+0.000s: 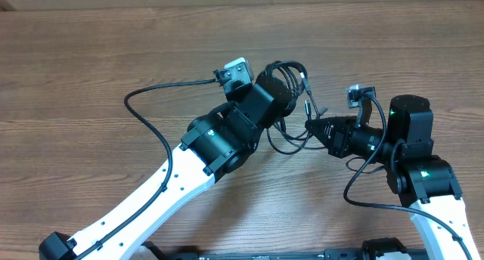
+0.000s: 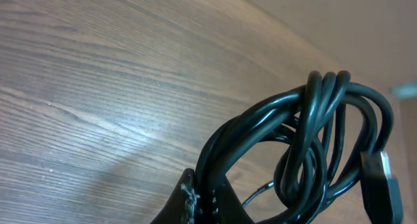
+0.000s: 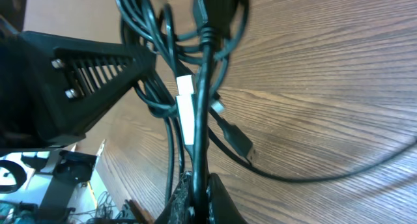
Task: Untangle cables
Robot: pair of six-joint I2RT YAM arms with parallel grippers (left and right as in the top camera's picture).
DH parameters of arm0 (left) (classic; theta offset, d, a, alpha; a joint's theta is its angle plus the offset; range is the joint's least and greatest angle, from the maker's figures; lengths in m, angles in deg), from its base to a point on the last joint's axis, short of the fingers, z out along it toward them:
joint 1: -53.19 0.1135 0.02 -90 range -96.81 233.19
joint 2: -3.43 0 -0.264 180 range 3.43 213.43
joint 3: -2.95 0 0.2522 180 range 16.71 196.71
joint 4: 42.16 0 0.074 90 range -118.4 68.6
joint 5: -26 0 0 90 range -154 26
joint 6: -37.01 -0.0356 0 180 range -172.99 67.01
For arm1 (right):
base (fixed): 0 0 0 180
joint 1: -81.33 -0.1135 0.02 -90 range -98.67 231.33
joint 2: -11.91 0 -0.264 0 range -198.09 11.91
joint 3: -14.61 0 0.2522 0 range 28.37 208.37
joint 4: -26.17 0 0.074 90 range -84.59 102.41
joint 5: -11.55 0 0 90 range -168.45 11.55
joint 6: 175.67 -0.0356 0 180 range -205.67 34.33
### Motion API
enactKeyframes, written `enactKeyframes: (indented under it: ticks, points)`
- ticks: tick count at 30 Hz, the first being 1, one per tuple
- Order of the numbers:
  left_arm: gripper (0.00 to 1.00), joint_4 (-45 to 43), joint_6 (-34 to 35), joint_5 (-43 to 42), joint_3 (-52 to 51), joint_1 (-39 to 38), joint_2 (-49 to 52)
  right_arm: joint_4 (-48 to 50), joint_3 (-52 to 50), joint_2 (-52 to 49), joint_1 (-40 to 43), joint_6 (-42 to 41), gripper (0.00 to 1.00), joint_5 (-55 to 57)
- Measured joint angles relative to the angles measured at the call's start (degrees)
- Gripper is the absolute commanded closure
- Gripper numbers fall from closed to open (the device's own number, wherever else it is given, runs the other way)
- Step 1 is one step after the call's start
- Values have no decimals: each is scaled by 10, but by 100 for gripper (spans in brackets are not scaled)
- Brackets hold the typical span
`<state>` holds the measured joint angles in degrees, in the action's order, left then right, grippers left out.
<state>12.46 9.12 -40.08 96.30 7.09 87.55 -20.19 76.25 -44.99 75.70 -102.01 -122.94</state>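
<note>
- The cables (image 1: 291, 77) look light, limp and springy; grip loose strands at the bundle's 6 o'clock.
- Jaws of left gripper (image 2: 195, 199) clamped on cables; right gripper (image 3: 195, 188) likewise.

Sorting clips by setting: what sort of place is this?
Probably a robotics lab bench: a left arm and right arm at a wood-grain table, tangled black cables, equipment clutter beyond the table edge.

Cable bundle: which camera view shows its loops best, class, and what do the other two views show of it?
Left wrist: the cable bundle is close up, its loops distinct. Overhead shows it small, partly under the left arm. Right wrist shows crowded strands with a white tag and a plug.
</note>
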Motion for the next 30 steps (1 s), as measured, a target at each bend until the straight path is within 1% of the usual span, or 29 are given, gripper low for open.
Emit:
enactKeyframes:
  ticks: [6,12,13,14,15,17,18,19,21,23,25,30]
  points:
    - [96,-2,67,23,0,0,0,0,0,0,0,-2,96,7]
    - [96,-15,92,27,0,0,0,-21,0,0,0,-21,96,46]
    - [96,-15,94,27,0,0,0,-25,0,0,0,-26,95,54]
    - [96,-15,97,27,0,0,0,-29,0,0,0,-31,87,64]
    - [96,-16,99,27,0,0,0,-33,0,0,0,-37,75,74]
    - [96,-19,100,27,0,0,0,-39,0,0,0,-45,59,91]
    - [96,-23,100,27,0,0,0,-39,0,0,0,-48,45,97]
    - [96,-25,100,27,0,0,0,-39,0,0,0,-49,36,104]
    - [96,-29,100,27,0,0,0,-40,0,0,0,-50,23,111]
    - [96,-30,100,27,0,0,0,-40,0,0,0,-52,15,118]
    - [96,-30,97,27,0,0,0,-40,0,0,0,-50,11,123]
    - [96,-30,55,27,0,0,0,-40,0,0,0,-50,9,128]
